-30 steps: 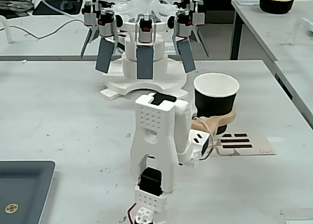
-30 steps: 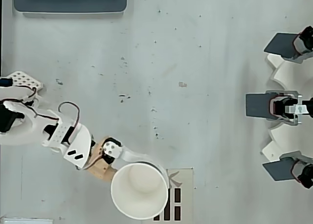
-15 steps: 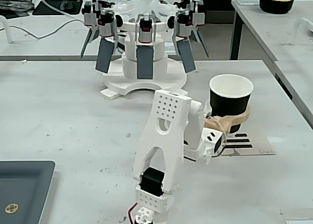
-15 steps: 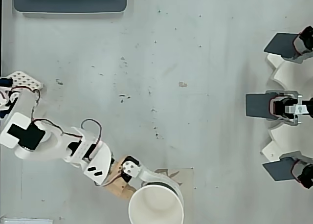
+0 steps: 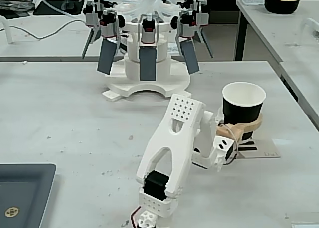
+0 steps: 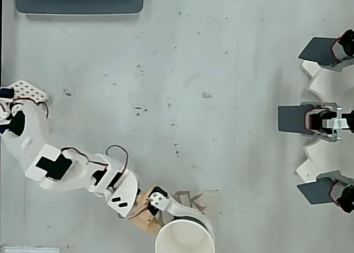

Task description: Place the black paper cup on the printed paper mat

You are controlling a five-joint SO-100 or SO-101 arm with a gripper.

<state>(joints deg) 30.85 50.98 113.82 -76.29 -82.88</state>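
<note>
The black paper cup [image 5: 243, 108] stands upright with its white inside showing, over the near end of the printed paper mat [image 5: 264, 151] at the right of the fixed view. My gripper [image 5: 244, 130] is shut on the cup's lower half, its tan finger [image 5: 249, 126] wrapped round the front. I cannot tell whether the cup's base touches the mat. In the overhead view the cup [image 6: 184, 239] sits at the bottom edge, covering part of the mat [image 6: 207, 200], with the gripper [image 6: 180, 224] clasping it from the left.
A white stand with several hanging grey-bladed units [image 5: 144, 54] [image 6: 326, 123] occupies the table's far side. A dark grey tray [image 5: 25, 188] [image 6: 80, 1] lies at the near left. A dark bowl of pale food [image 5: 281, 1] sits on another table.
</note>
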